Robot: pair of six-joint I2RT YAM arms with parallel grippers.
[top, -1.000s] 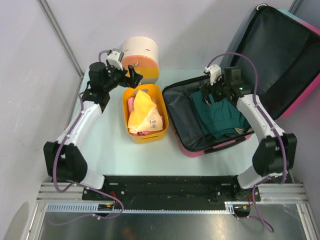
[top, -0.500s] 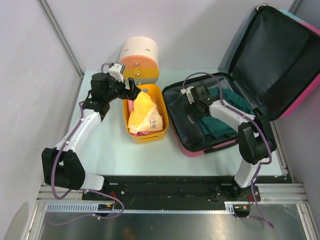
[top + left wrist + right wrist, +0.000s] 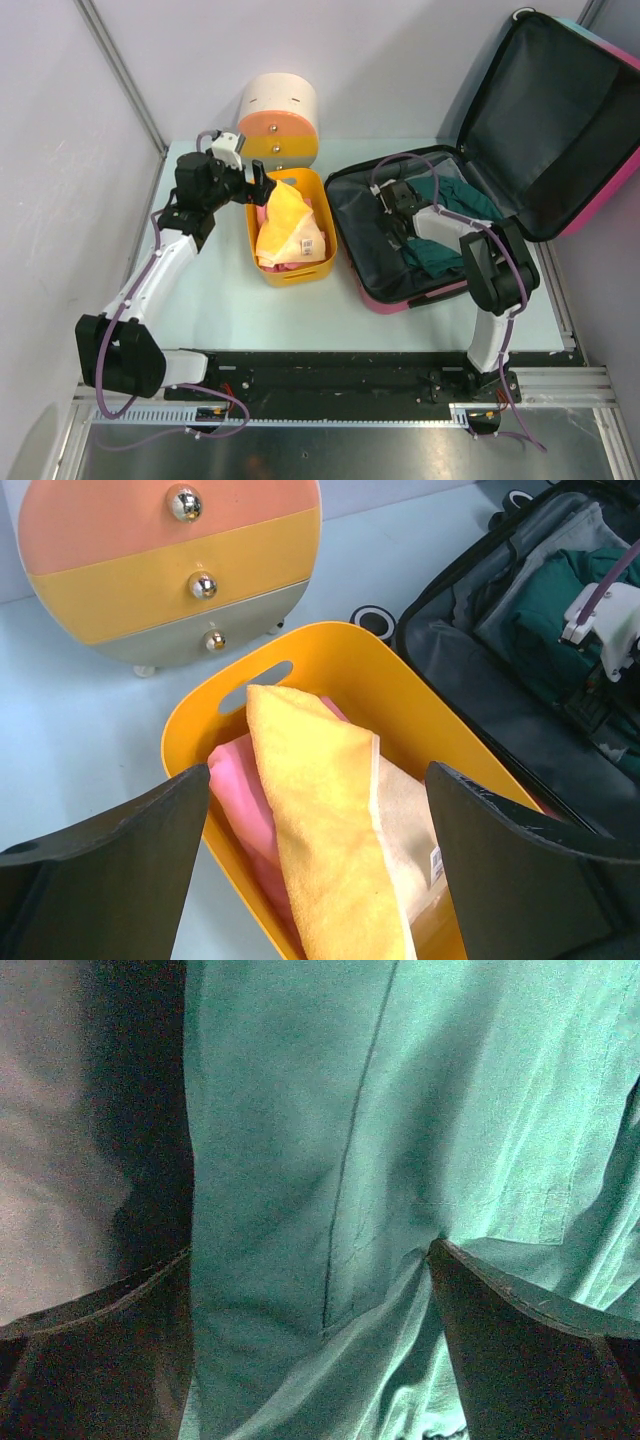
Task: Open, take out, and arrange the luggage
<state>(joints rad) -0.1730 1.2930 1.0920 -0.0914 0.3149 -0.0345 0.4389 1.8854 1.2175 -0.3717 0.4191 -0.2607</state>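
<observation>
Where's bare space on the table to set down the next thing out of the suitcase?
Best: bare table in front of the basket, toward the arm bases, between left arm and suitcase. Narrow strip behind, between drawer box and suitcase. Crowded: basket full of cloths; green clothes and the open right gripper fill the suitcase's right half.

Pale grey walls [image 3: 380,60] enclose a light blue-green table [image 3: 220,310] edged by an aluminium rail [image 3: 590,382].
</observation>
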